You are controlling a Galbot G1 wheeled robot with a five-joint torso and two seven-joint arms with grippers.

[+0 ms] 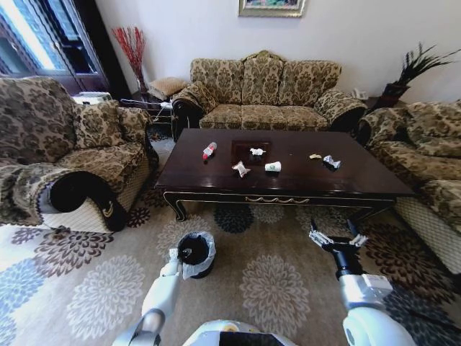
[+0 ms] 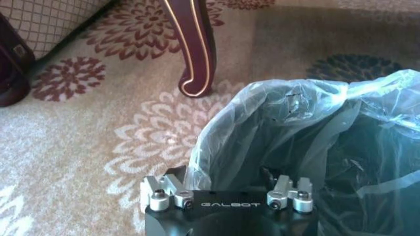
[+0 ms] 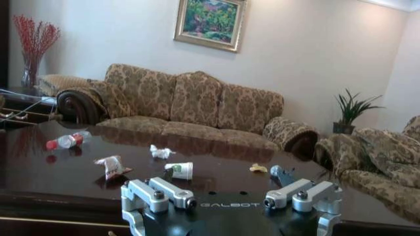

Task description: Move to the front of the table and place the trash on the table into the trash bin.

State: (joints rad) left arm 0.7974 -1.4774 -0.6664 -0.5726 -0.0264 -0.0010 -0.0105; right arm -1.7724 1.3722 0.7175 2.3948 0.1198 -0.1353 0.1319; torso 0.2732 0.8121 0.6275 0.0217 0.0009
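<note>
The table (image 1: 360, 180) stands ahead of me, dark and glossy. The trash lies on it: a clear bottle (image 1: 209, 151) with a red label, a white tissue (image 1: 256, 151), a wrapper (image 1: 240, 169), a paper cup (image 1: 273, 166), a yellow scrap (image 1: 315, 156) and a crinkled wrapper (image 1: 330, 161). The trash bin (image 1: 196, 254) sits on the carpet before the table's left front corner. My left gripper (image 1: 175, 262) is at its rim, still mostly open at the bag-covered edge (image 2: 262, 128). My right gripper (image 1: 337, 238) hangs open in front of the table's right part, its fingers (image 3: 157, 194) holding nothing.
Patterned sofas surround the table on the left (image 1: 65, 166), back (image 1: 263, 97) and right (image 1: 432, 173). A carved table leg (image 2: 194, 49) stands close beyond the bin. Flowered carpet (image 1: 274, 288) lies between me and the table.
</note>
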